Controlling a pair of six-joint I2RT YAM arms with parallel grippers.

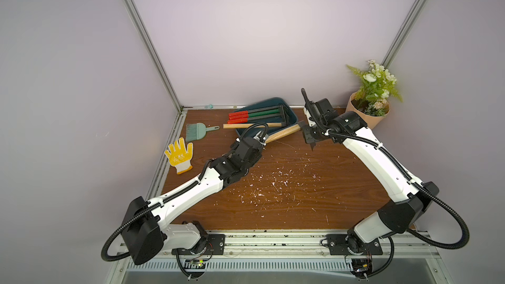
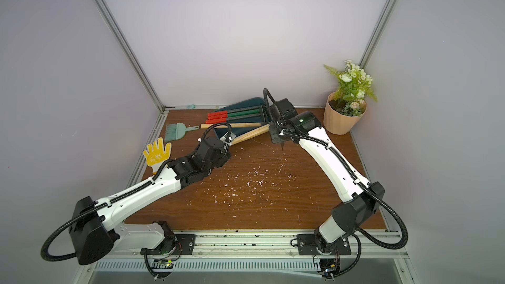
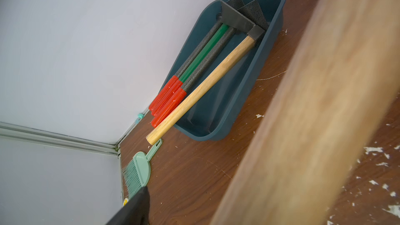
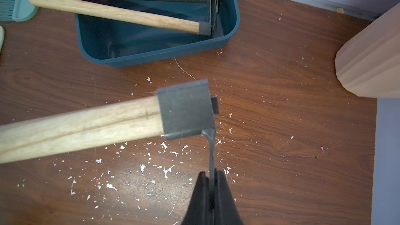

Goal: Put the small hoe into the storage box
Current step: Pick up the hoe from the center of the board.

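Right tool: clenched on the thin dark blade of the small hoe, which is pinched edge-on between its 2 fingers. The small hoe is outside the storage box, just to the near side of the box's near-right corner. Its head is to the right, and its wooden handle slants near-left toward the left tool. The hoe is raised well off the counter. Left tool: positioned at the free end of the handle. In the left wrist view the handle crosses the frame as a close blur, with only 1 black finger visible. This tool is open and closing, not yet gripping the handle. The storage box sits at the far middle of the counter, close to the back wall. It holds 3 red-gripped tools and a second wooden-handled hoe, whose handles all overhang its left rim. A green hand brush lies on the counter left of the box. A yellow glove lies nearer, at the left edge. A peach flower pot stands in the far-right corner. White flecks are scattered over the middle of the counter.
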